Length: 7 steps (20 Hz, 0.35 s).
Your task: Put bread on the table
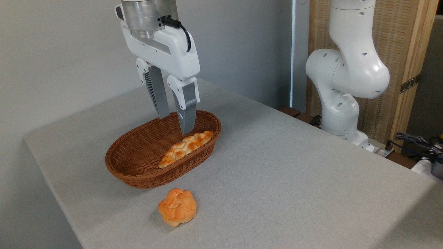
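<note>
The round golden-orange bread bun (177,206) lies on the light grey table (283,166), close to the front edge and just in front of the basket. My gripper (174,125) hangs over the brown wicker basket (135,166), its two grey fingers (187,116) pointing down into the basket's far end. The fingers stand wide apart and hold nothing. They are well above and behind the bun, not touching it.
A long braided golden loaf (186,147) rests inside the basket against its near wall, right below my fingertips. The arm's white base (341,114) stands at the table's back right, with cables (415,140) beyond it.
</note>
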Available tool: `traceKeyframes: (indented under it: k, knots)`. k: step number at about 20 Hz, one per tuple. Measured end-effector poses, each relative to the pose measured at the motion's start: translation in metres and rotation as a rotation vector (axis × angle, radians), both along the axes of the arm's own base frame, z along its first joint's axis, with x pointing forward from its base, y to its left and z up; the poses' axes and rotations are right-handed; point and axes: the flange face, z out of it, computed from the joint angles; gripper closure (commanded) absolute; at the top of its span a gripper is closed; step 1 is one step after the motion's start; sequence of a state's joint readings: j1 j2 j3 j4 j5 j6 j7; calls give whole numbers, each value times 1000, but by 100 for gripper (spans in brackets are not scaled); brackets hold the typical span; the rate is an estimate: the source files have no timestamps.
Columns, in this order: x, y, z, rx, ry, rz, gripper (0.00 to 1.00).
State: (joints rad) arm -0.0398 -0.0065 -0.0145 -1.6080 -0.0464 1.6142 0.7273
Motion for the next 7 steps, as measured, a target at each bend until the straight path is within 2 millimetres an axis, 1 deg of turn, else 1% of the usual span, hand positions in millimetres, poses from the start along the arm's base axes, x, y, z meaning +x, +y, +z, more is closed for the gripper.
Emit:
traceKeyframes:
  k: [7]
  knots:
    - [0,-4,0,0,0,-8,0]
